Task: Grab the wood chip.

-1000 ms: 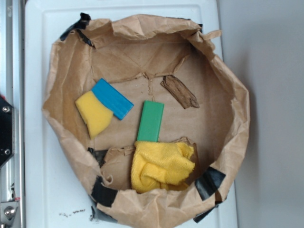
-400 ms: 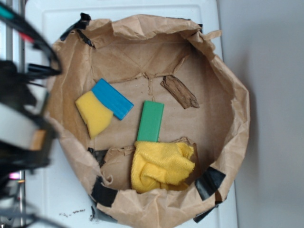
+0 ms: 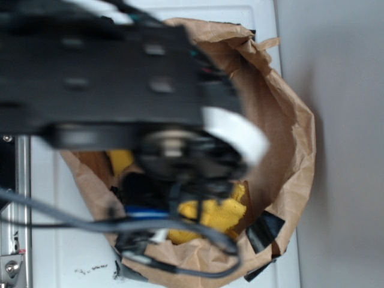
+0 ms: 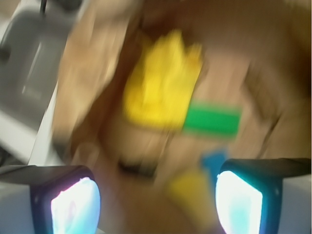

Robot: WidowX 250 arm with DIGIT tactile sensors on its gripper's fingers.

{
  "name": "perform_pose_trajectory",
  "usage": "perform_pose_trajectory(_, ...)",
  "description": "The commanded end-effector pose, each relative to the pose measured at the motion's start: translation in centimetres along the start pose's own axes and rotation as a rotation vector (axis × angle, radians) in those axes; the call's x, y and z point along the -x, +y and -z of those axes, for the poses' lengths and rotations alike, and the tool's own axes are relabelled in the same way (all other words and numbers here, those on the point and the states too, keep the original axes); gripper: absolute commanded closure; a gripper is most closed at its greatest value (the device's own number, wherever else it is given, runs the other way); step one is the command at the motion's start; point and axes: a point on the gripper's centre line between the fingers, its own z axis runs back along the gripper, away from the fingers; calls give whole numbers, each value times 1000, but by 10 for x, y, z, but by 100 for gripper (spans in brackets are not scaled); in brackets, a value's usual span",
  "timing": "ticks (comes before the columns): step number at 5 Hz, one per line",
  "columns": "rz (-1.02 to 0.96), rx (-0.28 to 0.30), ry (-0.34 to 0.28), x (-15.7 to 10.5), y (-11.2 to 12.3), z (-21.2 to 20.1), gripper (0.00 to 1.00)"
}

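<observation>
The wood chip is hidden in one of the two views: my blurred black arm (image 3: 120, 78) covers the middle of the paper bag (image 3: 288, 120) in the exterior view, but the smeared wrist view shows it. My gripper (image 4: 156, 204) is open and empty, its two fingers wide apart above the bag floor. Between and beyond the fingers I see the yellow and blue sponge (image 4: 195, 190), the green block (image 4: 212, 119) and the yellow cloth (image 4: 161, 90). The cloth also shows in the exterior view (image 3: 222, 213).
The bag's crumpled tan walls ring the work area, with black tape (image 3: 264, 231) at its near rim. A white board (image 3: 66, 240) lies under the bag. Cables (image 3: 150, 225) trail from the arm over the bag's front edge.
My arm has swung in from the left and now covers most of the bag, hiding the wood chip, the green block and most of the sponge in the exterior view. The objects themselves have not visibly moved.
</observation>
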Motion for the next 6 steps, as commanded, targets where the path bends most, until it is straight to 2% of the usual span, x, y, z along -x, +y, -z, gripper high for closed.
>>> perform_pose_trajectory(1,2,-22,-45,-6,4,-14,0)
perform_pose_trajectory(3,2,-22,-45,-6,4,-14,0)
perform_pose_trajectory(5,106,37,-31,8,45,-1,0)
perform_pose_trajectory(6,141,28,-42,16,61,7,0)
